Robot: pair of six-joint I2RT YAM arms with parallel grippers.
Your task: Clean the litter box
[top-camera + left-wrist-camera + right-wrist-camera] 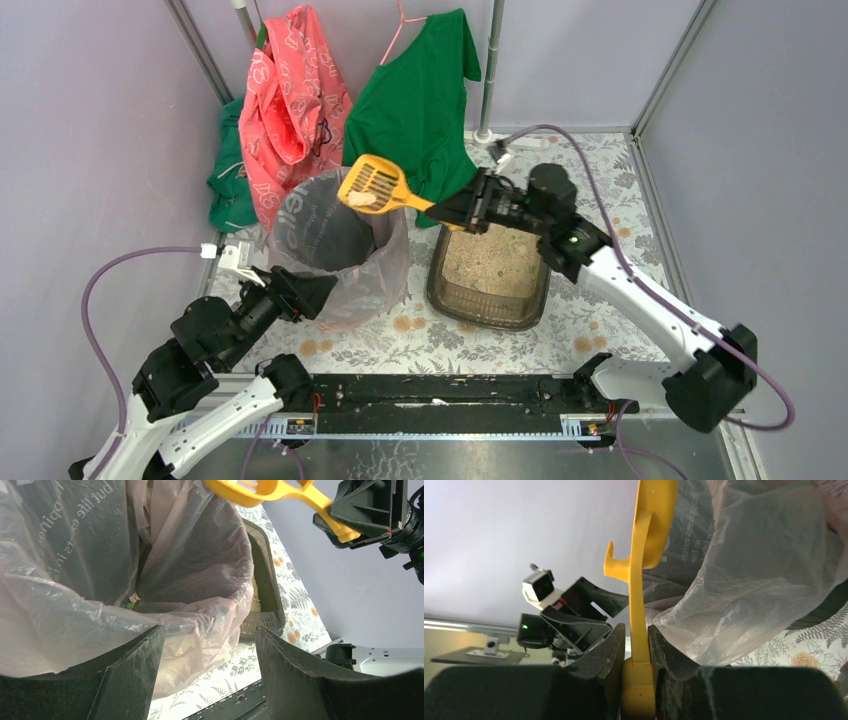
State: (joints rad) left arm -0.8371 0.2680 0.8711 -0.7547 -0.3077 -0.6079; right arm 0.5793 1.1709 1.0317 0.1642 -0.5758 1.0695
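Holding beige litter [495, 262], dark litter box [485, 316]

bin [318, 232]: round, clear-bag liner, 9 o'clock of view centre | scoop [372, 185]: yellow, slotted, pale clump aboard, over bin's 1 o'clock rim | pink garment [290, 100], green shirt [418, 105]: hanging, 12 o'clock | tablecloth [430, 340]: floral

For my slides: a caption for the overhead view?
Right gripper holds yellow slotted plastic scoop over bag-lined round bin; dark plastic litter box alongside; left gripper open.
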